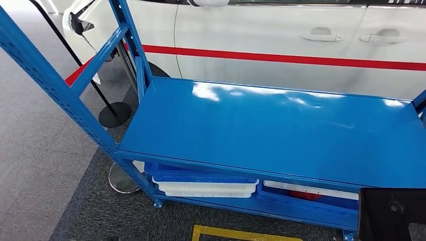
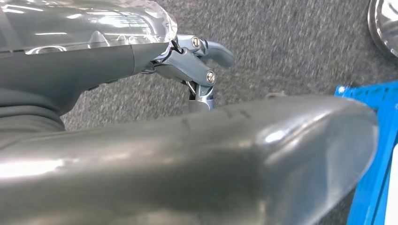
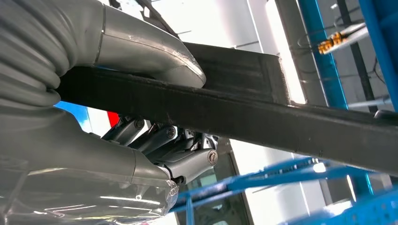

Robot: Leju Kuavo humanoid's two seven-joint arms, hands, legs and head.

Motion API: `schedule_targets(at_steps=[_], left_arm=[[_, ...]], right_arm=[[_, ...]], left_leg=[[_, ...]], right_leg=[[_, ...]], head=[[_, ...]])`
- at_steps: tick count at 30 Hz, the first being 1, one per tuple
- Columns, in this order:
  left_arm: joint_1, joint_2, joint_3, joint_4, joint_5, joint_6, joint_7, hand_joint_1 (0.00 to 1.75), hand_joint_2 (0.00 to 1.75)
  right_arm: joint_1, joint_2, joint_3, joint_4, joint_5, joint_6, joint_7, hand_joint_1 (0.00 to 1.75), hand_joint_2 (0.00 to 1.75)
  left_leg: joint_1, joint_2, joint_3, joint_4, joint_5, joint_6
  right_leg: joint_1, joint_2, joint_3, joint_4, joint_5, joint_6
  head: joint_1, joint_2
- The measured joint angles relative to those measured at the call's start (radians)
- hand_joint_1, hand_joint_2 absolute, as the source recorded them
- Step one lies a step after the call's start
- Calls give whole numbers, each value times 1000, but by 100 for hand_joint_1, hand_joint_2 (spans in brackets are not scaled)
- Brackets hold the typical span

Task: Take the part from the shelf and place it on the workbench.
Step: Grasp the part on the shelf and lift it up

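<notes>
— Where is the part (image 3: 263,117) right now?
— In the right hand (image 3: 141,117). It is a flat black piece, clamped between the thick thumb above and the darker fingers (image 3: 187,159) curled under it, running out past the hand's front. From the head camera its black corner (image 1: 389,213) shows at about five o'clock, just in front of the blue shelf (image 1: 271,130).
— Touching the shelf top?
— Cannot tell.
— And the left hand (image 2: 197,70)?
— It hangs over grey carpet (image 2: 291,51) holding nothing, fingers bent inward.
— What lies behind the shelf?
— A white car (image 1: 281,30) with a red stripe, at twelve o'clock. White trays (image 1: 206,187) sit on the lower level.
</notes>
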Motion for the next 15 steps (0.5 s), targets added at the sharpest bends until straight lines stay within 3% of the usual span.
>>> schedule_targets(at_steps=[2,5,6,7,8,11,12,15], left_arm=[[0,-1,1,0,-1,0,0,0,0],[0,0,2,0,-3,-1,-1,0,0],[1,0,2,0,-3,-1,-2,0,0],[2,0,2,0,-3,-1,-3,0,0],[3,0,2,0,-3,-1,-5,0,0],[-2,3,2,0,-3,-1,-8,0,0],[-4,4,2,-1,-3,-1,-9,0,0],[-1,4,3,-1,-2,-4,-13,0,0]], right_arm=[[-6,14,-12,0,0,11,12,175,175],[-14,37,-39,-3,11,26,28,175,175],[-16,45,-48,-5,20,29,30,175,175],[-17,52,-55,-8,28,32,32,175,175],[-18,57,-61,-11,34,34,32,175,175],[-21,68,-73,-18,40,38,32,175,175],[-22,71,-76,-19,43,38,32,175,175],[-23,78,-80,-22,64,32,20,175,175]], left_leg=[[3,0,-16,41,-42,-4],[1,1,-74,212,-154,-1],[-1,1,-79,247,-170,2],[-3,1,-67,247,-168,8],[-7,1,-34,206,-149,17],[-27,3,90,3,-90,48],[-33,5,106,-29,-83,52],[-39,9,98,-48,-55,57]], right_leg=[[3,-3,-8,-5,10,-20],[14,-8,-30,-6,26,-37],[20,-9,-39,-6,33,-40],[25,-9,-48,-6,41,-42],[30,-9,-56,-6,49,-43],[38,-10,-71,-7,73,-38],[37,-11,-73,-9,80,-33],[29,-12,-72,-22,103,-13]], head=[[0,0],[0,0],[0,0],[0,0],[0,0],[0,0],[0,0],[0,0]])
